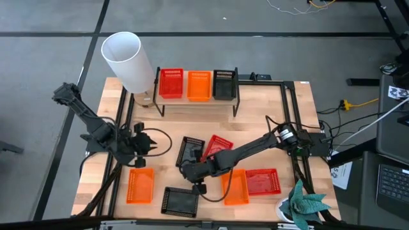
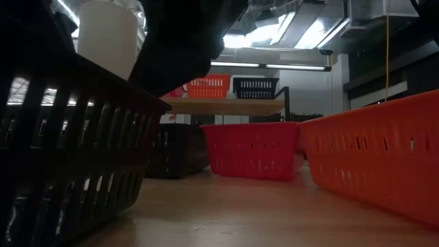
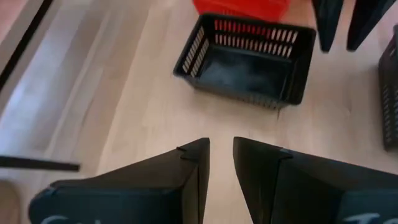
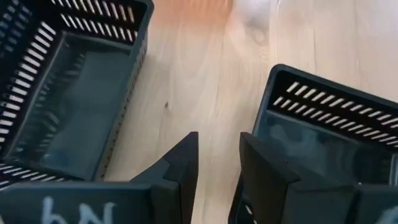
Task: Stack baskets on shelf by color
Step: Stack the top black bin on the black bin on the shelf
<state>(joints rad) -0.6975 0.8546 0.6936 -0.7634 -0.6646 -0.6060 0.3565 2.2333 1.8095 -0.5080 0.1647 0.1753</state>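
The shelf (image 1: 197, 102) at the table's far side carries a red basket (image 1: 170, 83), an orange basket (image 1: 199, 85) and a black basket (image 1: 223, 83) side by side. On the table lie a black basket (image 1: 190, 151) beside a tilted red one (image 1: 218, 144), a black one (image 1: 180, 201) near the front edge, orange ones (image 1: 140, 185) (image 1: 235, 186) and a red one (image 1: 262, 181). My right gripper (image 4: 217, 168) is open over bare wood between the two black baskets (image 4: 68, 93) (image 4: 329, 130). My left gripper (image 3: 221, 168), open and empty, hangs at the table's left, pointing at the middle black basket (image 3: 245, 59).
A tall white cylinder (image 1: 128, 61) stands at the far left corner beside the shelf. A black metal frame (image 1: 291, 121) runs along the table's edges. A green plant (image 1: 305, 204) sits at the near right corner. Bare wood (image 1: 255, 121) lies in front of the shelf.
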